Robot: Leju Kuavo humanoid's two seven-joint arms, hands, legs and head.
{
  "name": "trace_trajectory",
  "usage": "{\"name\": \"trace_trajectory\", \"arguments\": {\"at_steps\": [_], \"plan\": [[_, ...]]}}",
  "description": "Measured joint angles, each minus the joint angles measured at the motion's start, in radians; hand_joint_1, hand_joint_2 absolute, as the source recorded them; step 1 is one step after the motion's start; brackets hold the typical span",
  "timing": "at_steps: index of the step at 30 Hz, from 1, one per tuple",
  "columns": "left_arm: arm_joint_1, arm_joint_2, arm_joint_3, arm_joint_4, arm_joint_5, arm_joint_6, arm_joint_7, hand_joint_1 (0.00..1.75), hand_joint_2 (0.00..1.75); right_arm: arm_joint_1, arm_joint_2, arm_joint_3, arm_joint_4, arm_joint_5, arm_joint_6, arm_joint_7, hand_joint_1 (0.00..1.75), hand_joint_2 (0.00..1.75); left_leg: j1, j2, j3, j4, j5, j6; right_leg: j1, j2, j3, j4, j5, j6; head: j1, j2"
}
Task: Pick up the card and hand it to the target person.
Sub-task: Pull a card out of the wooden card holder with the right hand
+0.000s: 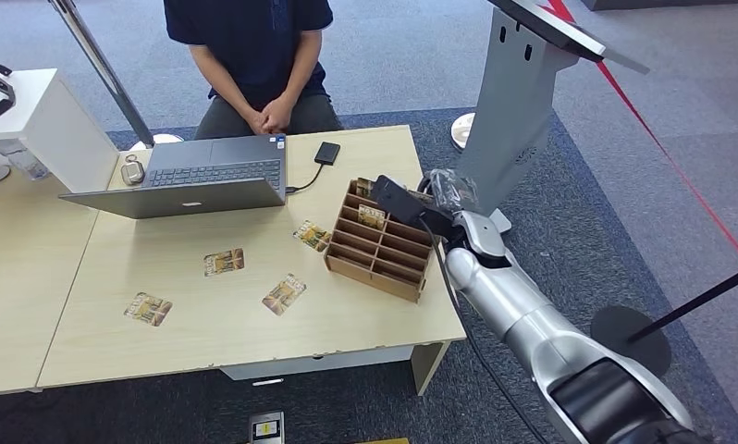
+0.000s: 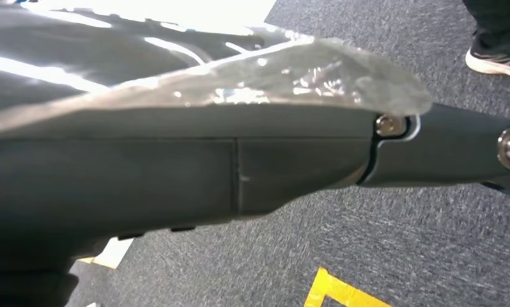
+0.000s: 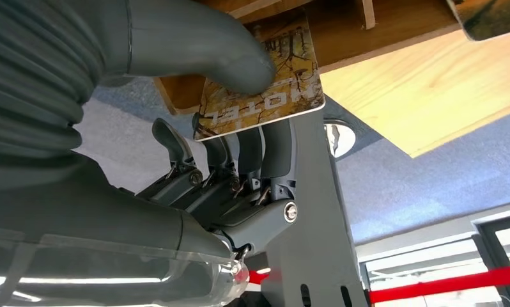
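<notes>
My right hand [image 1: 398, 197] is over the far end of the wooden card rack [image 1: 384, 259] on the table's right side. In the right wrist view the thumb [image 3: 201, 45] presses a brown "HOTEL" card [image 3: 271, 86] against the dark fingers [image 3: 246, 153], right at the rack's edge [image 3: 380, 25]. The target person [image 1: 259, 55] sits behind the table with hands clasped. My left hand [image 2: 176, 173] hangs over the carpet, one finger [image 2: 457, 147] stretched straight and nothing in it.
Several more cards [image 1: 224, 262] lie flat on the table [image 1: 208, 342]. An open laptop [image 1: 194, 180] and a small black drive [image 1: 326, 153] are at the back, with a grey kiosk stand [image 1: 518, 102] to the right.
</notes>
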Motion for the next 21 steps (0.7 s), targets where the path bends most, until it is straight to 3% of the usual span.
{"name": "trace_trajectory", "arguments": {"at_steps": [21], "plan": [[-0.001,0.0,0.0,0.0,0.0,0.0,0.0,0.0,0.0,-0.001,0.011,0.007,0.028,-0.005,0.0,-0.008,1.71,1.75,0.0,0.0,0.0,0.0,0.0,0.0,0.0,0.0,0.0,0.0,0.0,0.0,0.0,0.0]]}}
